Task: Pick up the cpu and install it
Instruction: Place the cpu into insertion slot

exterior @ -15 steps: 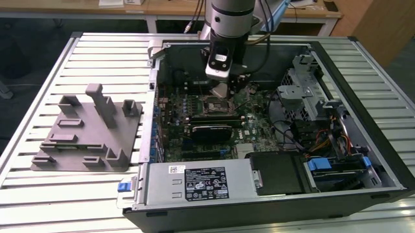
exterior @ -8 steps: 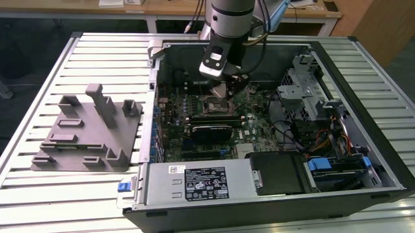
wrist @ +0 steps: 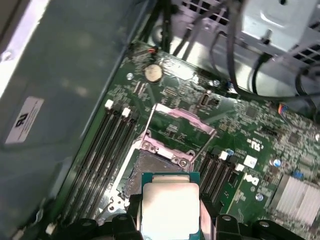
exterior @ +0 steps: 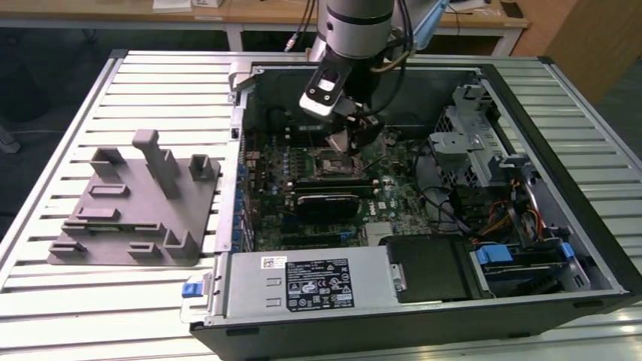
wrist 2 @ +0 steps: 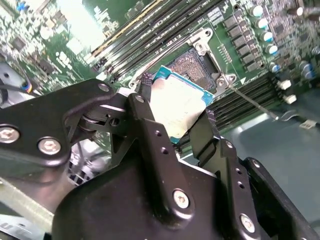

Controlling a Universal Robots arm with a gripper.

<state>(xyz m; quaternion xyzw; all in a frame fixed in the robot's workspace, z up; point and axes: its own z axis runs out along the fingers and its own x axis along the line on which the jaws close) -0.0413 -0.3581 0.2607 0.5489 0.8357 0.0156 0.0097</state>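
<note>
**Open case, bare socket, cpu carried in my gripper (wrist 2: pixel 176 111).**
Within the computer case (exterior: pixel 401 331), above the motherboard (exterior: pixel 401 199), the socket (wrist 2: pixel 192 65) lies uncovered, its metal frame swung back. My fingers (wrist 2: pixel 148 127) pinch the cpu (wrist 2: pixel 175 97) by opposite edges, over the socket and not seated. Likely hazards: skewed or offset lowering bending the socket contacts, or a slack pinch dropping the chip.
</note>
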